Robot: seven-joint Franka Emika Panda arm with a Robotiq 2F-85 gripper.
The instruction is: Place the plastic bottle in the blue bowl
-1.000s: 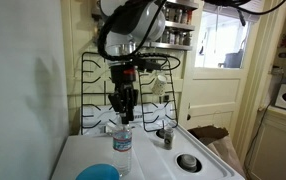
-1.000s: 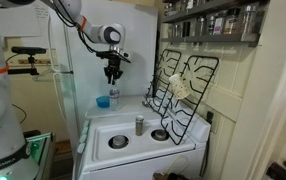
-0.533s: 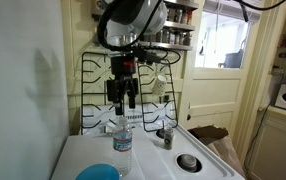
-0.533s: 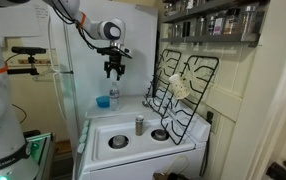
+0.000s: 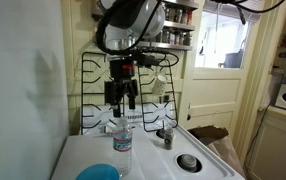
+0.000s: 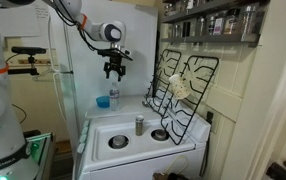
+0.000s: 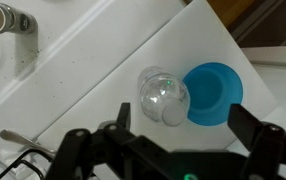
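- In an exterior view, the black two-finger gripper (image 5: pixel 123 97) hung high over the white stove top (image 5: pixel 153 160). Its fingers pointed down and stood apart, gripping nothing.
- The small clear plastic bottle with a white cap and a blue-and-white label (image 5: pixel 122 138) stood upright on the stove top, directly under the gripper and just below its fingertips.
- The shallow round bright blue bowl (image 5: pixel 100 172) sat at the near edge, just beside the plastic bottle. The bottle was outside it.
- A short dark jar with a metal lid (image 5: pixel 166 136) stood off to one side of the bottle, with a small round metal disc (image 5: pixel 188 161) nearer the camera. Black wire grates (image 5: pixel 91 85) leaned against the wall behind.
- In an exterior view from another side, the gripper (image 6: pixel 113 71) was seen above the far corner of the stove top (image 6: pixel 138 145), with its fingers spread.
- The plastic bottle (image 6: pixel 113 97) stood upright below it, with the blue bowl (image 6: pixel 103 102) low at its side. Contact between the two could not be determined.
- The jar (image 6: pixel 138 124) stood nearer the middle of the stove top, apart from both. The grates (image 6: pixel 183 85) rested against the back wall.
- In the wrist view, the gripper (image 7: pixel 180 135) looked straight down, its dark fingers (image 7: pixel 83 150) set wide at the lower edge of the frame.
- The plastic bottle (image 7: pixel 163 96) was seen from above, cap towards the camera, on the stove top (image 7: pixel 93 70).
- The blue bowl (image 7: pixel 215 92) lay just beside the bottle, its rim overlapped by the bottle's outline.
- The jar (image 7: pixel 3 18) showed at the upper corner, well apart.
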